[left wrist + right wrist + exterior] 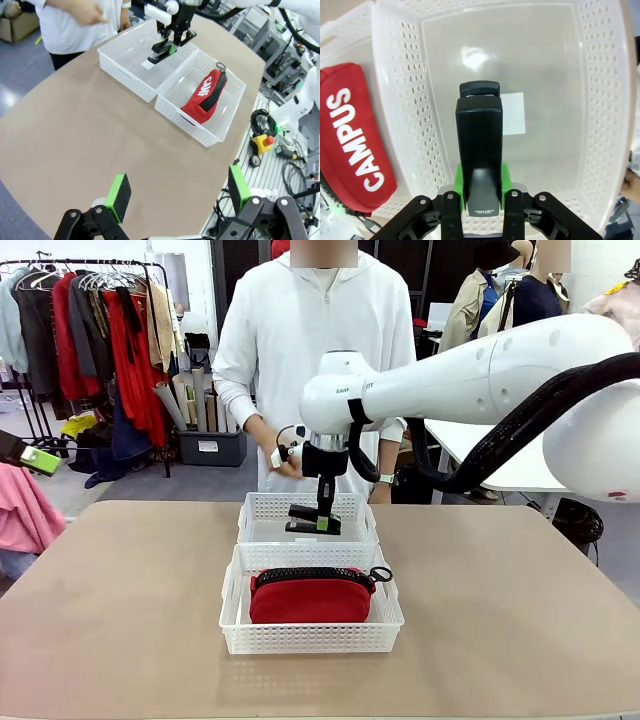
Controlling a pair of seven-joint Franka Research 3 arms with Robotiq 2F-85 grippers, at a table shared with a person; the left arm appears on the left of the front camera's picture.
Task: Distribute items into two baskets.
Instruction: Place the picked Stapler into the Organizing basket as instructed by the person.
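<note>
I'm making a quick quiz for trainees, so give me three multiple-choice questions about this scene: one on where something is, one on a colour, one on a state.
1. Where is the red pouch?
A. in the near basket
B. in the far basket
C. on the table

2. What colour are the baskets?
A. blue
B. white
C. black

3. What is the right hand doing?
A. hanging open
B. shut on the pouch
C. shut on the stapler

Answers:
1 A, the pouch lies in the basket nearer the robot.
2 B, both lattice baskets are white.
3 C, the green pads clamp the black stapler over the far basket.
</note>
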